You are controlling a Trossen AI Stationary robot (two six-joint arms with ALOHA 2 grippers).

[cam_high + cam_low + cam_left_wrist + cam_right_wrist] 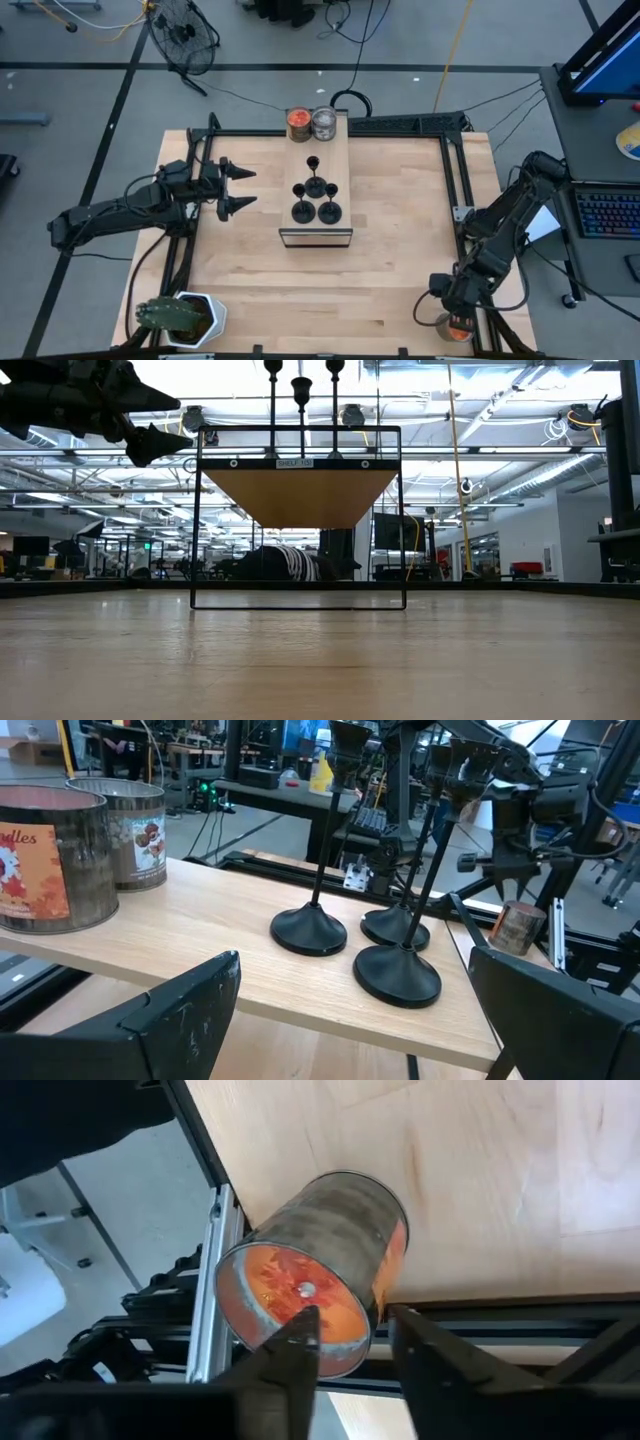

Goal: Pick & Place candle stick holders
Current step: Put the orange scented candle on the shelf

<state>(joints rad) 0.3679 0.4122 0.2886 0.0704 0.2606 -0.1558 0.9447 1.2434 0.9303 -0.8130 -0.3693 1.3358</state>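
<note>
Several black candle stick holders (316, 190) stand on their round bases on top of a wooden shelf (315, 235) at the table's middle. They also show ahead of the fingers in the left wrist view (400, 970). My left gripper (235, 188) is open and empty, level, left of the shelf and clear of it. My right gripper (455, 312) is at the table's near right corner, partly open at a metal tin with orange contents (320, 1270). My right gripper does not hold the tin yet; its fingers are at the rim. The fingers come from above, pointing down. The tin stands upright on the table below them, beside the table's edge rail.
A tin with orange contents (298, 123) and a round silvery tin (323, 123) stand at the shelf's far end. A plant in a white pot (180, 318) is at the near left corner. A black frame rail (455, 180) runs along the table's right edge.
</note>
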